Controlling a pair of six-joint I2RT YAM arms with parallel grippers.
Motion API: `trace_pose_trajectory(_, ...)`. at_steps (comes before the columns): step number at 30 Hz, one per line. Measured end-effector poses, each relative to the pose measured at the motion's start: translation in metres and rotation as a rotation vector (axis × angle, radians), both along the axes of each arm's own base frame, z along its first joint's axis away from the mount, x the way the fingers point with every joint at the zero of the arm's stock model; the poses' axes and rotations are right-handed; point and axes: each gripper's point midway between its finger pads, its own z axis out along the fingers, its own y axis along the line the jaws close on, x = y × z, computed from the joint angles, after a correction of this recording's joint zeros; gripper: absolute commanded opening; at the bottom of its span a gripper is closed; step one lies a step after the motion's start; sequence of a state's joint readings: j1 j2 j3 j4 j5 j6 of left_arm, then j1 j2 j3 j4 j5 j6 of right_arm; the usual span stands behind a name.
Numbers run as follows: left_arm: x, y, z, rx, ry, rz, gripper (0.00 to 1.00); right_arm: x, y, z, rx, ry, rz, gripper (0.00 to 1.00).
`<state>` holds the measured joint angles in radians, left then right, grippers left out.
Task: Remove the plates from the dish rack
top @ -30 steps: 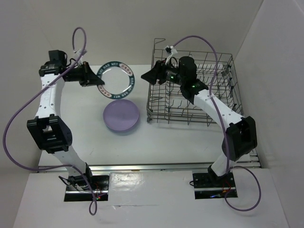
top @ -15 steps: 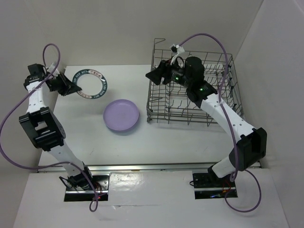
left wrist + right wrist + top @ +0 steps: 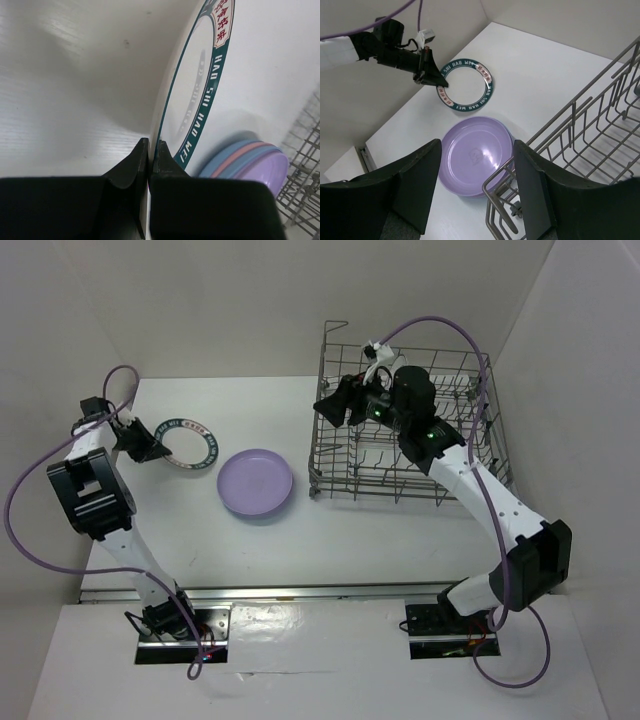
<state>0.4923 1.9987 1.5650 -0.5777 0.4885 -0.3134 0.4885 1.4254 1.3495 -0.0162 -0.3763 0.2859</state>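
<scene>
Table (image 3: 350,540), near to far.
1. Plate stack (image 3: 256,483), mid-table, just left of the rack's near-left corner: lilac on top, pink and blue beneath.
2. White plate with dark lettered rim (image 3: 185,443), by the left edge, tilted; whether it touches the table is unclear. The left gripper (image 3: 152,446) is clamped on its rim.
3. Dish rack (image 3: 390,475), right half, reaching the far edge.
4. Right gripper (image 3: 328,410), at the rack's left wall, jaws apart, empty.
</scene>
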Motion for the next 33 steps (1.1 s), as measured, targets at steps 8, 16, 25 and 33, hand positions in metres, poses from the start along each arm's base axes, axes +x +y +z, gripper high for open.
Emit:
trace_pose_trajectory(8, 0.005, -0.009, -0.029, -0.125, 0.019, -0.012, 0.13, -0.003, -0.004, 0.001, -0.024, -0.01, -0.011, 0.67)
trace_pose_trajectory(16, 0.002, -0.006, -0.045, -0.128, 0.058, 0.0, 0.34, 0.003, -0.016, -0.011, -0.074, 0.026, -0.094, 0.73)
trace_pose_trajectory(25, -0.006, -0.003, -0.066, -0.137, 0.119, 0.022, 0.51, 0.056, -0.053, -0.005, -0.165, 0.073, -0.359, 0.79)
trace_pose_trajectory(33, -0.007, 0.0, -0.06, -0.114, 0.126, 0.024, 0.72, 0.187, -0.16, -0.024, -0.251, 0.166, -0.723, 1.0)
